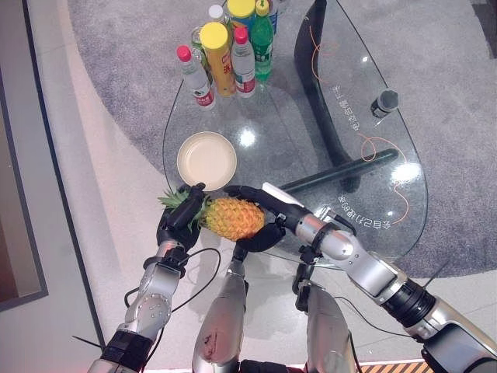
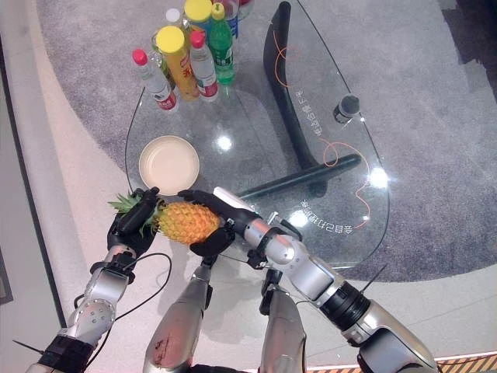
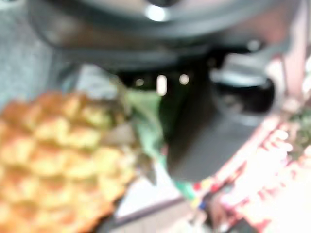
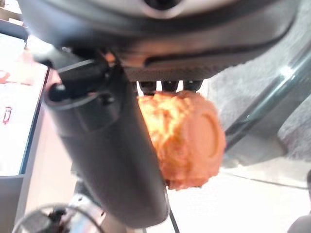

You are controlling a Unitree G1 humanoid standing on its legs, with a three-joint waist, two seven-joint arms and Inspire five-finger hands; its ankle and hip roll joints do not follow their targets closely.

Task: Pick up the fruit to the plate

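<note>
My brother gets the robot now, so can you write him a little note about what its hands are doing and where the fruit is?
Left hand: curled round the leafy crown end of the pineapple.
Right hand: wrapped round the other end of the pineapple, fingers over the top and thumb below.
The pineapple is held sideways between both hands at the near edge of the glass table, just short of the plate.
The plate is empty and sits near the table's left side; a cluster of bottles stands at the far end.
Done: fruit picked up.
Left: carry it forward over the plate, set it down, let go.
</note>
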